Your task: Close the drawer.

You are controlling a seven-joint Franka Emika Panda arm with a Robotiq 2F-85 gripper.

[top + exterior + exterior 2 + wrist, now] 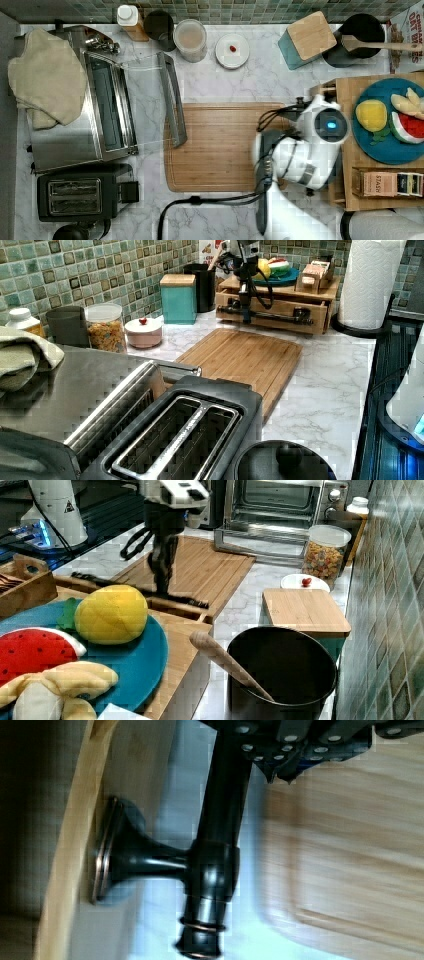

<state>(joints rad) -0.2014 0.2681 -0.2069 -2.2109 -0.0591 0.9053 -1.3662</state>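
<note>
A marble counter (330, 385) backed by green mosaic tile is seen, with a bamboo cutting board (220, 147) lying in the middle of the top view. At the right edge of the top view a wooden box stand (350, 95) carries a blue plate (362, 142) of toy fruit.

The drawer (272, 310) sits in the upper centre of the left view, its light-wood front crossed by a dark bar handle (270, 316). In the right view, left of centre, an opening is seen behind the drawer front, so the drawer is judged to be slightly out, though by how much cannot be told.

The gripper (245, 315) is placed at the handle, left of its middle in the left view, and hangs down from the upper left of the right view onto the bar. In the wrist view the bar (220, 820) passes to the left of the shut dark fingers (280, 762) in the upper part of the frame; whether the fingers are touching the bar or merely set beside it cannot be told.

The approach to the handle is judged to be done. The push of the front back towards the stand is judged to be left, until the gap behind it is gone.
</note>
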